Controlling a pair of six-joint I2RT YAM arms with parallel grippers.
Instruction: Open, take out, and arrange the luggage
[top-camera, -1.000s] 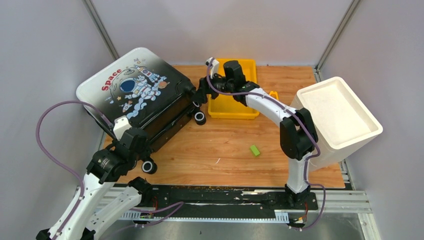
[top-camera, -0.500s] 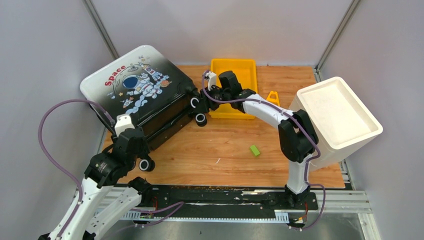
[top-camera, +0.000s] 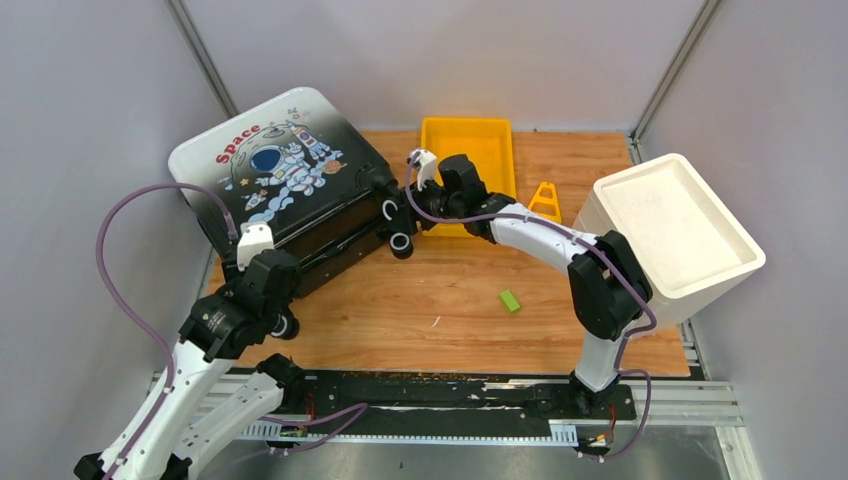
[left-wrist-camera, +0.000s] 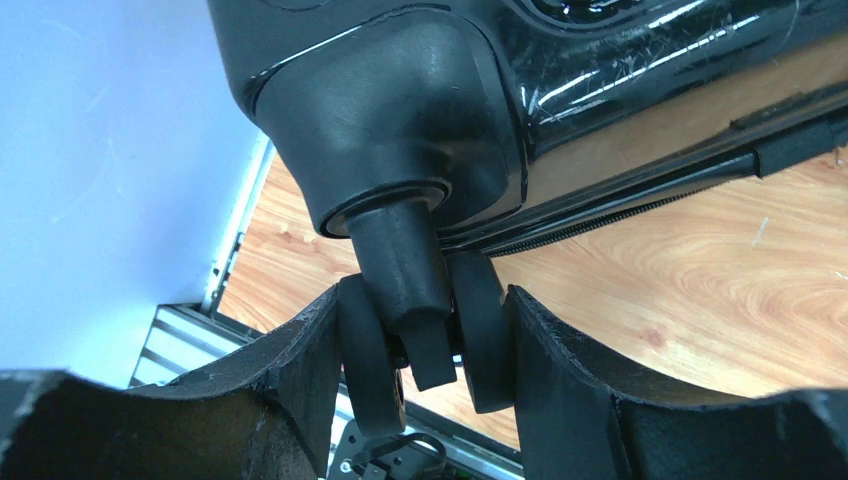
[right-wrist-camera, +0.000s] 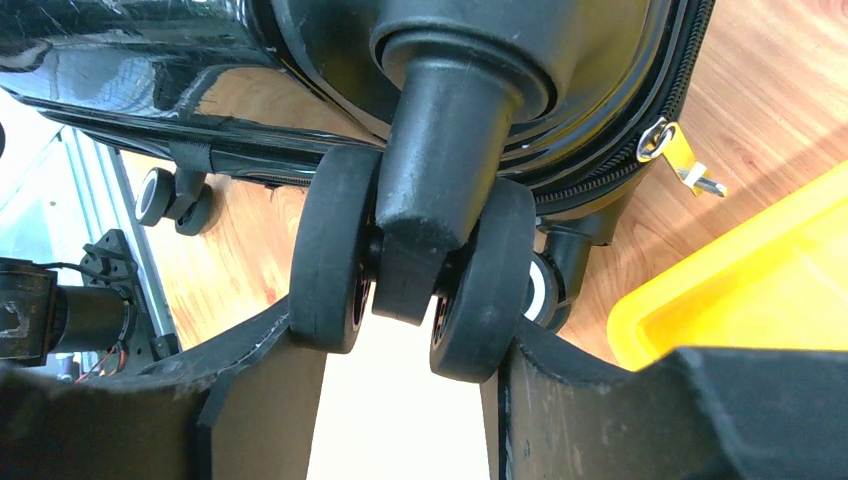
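The luggage (top-camera: 290, 190) sits at about 10 o'clock on the table (top-camera: 450, 330), against the left wall. Its astronaut shell faces up and it is tilted, with the white end toward 11 o'clock and the black wheeled end toward 4 o'clock. The two shell halves lie together, the zip line running along the side that faces the arms.

The left fingers (top-camera: 280, 318) are partly closed around the near twin wheel (left-wrist-camera: 478, 345) at the case's 7 o'clock corner. In the left wrist view both discs are pressed between the two pads, the wheel stem standing up from between them.

The right fingers (top-camera: 400, 225) reach in from 3 o'clock and are likewise about half closed on the far twin wheel (right-wrist-camera: 335, 265) at the corner nearest the yellow tray (top-camera: 468, 135). Each disc touches a pad near its tip. A zip pull with a yellow tag (right-wrist-camera: 680, 160) hangs just beside that corner.

The tray lies at 12 o'clock, a yellow triangular piece (top-camera: 545, 198) at its right. A white foam box (top-camera: 680, 230) leans at 3 o'clock. A small green block (top-camera: 511, 300) lies on the wood near the middle, well apart from the case
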